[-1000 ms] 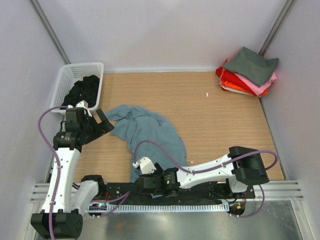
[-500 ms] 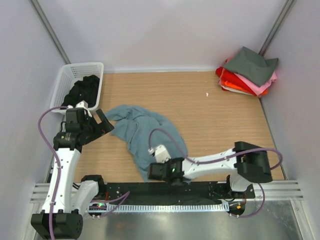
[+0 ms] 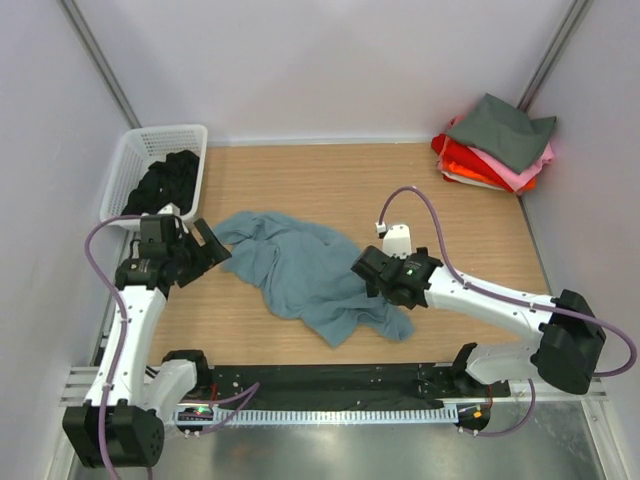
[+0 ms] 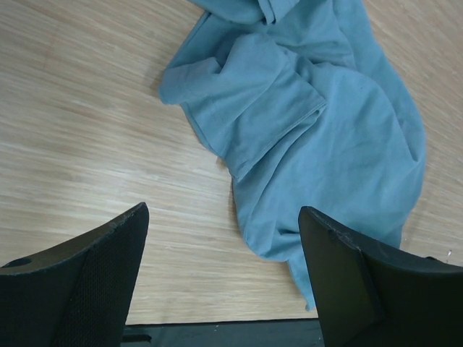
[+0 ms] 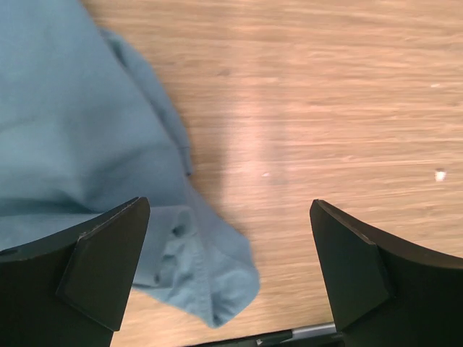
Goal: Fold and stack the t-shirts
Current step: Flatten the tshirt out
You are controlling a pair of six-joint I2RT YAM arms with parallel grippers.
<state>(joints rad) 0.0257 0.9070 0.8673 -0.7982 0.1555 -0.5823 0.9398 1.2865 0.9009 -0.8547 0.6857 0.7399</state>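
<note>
A dusty blue-grey t-shirt (image 3: 300,275) lies crumpled on the wooden table, left of centre. My left gripper (image 3: 208,255) is open and empty just left of its upper left corner. In the left wrist view the shirt (image 4: 311,123) lies ahead of the open gripper (image 4: 224,278). My right gripper (image 3: 366,271) is open and empty over the shirt's right edge. The right wrist view shows a bunched shirt corner (image 5: 202,282) between the spread fingers (image 5: 101,267). Dark grey, pink, red and orange folded shirts (image 3: 495,145) are stacked at the back right. A black shirt (image 3: 168,182) fills the basket.
The white lattice basket (image 3: 130,155) stands at the back left corner. Grey walls close in the table on three sides. The black base rail (image 3: 330,385) runs along the front edge. A small white speck (image 3: 414,189) lies on the wood.
My right gripper has swung from the table's front edge up and to the right. The shirt's lower part has shifted right with it and lies more spread. The left arm barely moved.
</note>
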